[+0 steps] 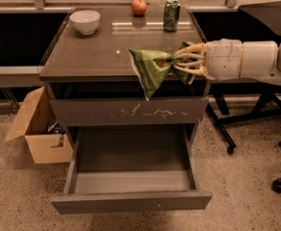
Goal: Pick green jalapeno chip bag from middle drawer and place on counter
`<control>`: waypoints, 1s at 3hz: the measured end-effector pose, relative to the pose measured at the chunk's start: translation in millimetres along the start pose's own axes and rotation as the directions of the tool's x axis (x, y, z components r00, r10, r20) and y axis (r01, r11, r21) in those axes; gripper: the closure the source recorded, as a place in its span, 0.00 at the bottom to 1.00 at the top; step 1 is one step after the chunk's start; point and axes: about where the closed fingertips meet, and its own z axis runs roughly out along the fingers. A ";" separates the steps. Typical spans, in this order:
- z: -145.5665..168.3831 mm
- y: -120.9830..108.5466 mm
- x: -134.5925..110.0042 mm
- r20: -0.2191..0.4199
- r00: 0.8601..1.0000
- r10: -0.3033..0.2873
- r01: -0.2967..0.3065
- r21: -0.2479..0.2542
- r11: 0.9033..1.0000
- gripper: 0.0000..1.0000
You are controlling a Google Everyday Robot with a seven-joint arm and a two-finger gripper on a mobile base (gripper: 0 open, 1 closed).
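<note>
My gripper [178, 61] reaches in from the right on a white arm and is shut on the green jalapeno chip bag [151, 70]. The bag hangs from the fingers in the air, over the front right edge of the counter [97, 52], its lower corner drooping in front of the scratched top drawer front [131, 112]. The middle drawer [131, 177] stands pulled out below, and its inside shows nothing in it.
A white bowl [85, 21] sits at the counter's back left, a red apple [139, 6] and a green can [172, 14] at the back. An open cardboard box [37, 129] stands on the floor to the left. Chair legs [256, 119] are on the right.
</note>
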 end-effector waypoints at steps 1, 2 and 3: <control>15.7 -24.9 9.0 0.007 1.000 0.019 -0.019 0.042 0.999 1.00; 44.5 -76.0 28.2 0.029 0.997 0.075 -0.077 0.102 0.992 1.00; 70.7 -114.5 45.7 0.020 0.991 0.133 -0.134 0.114 0.984 1.00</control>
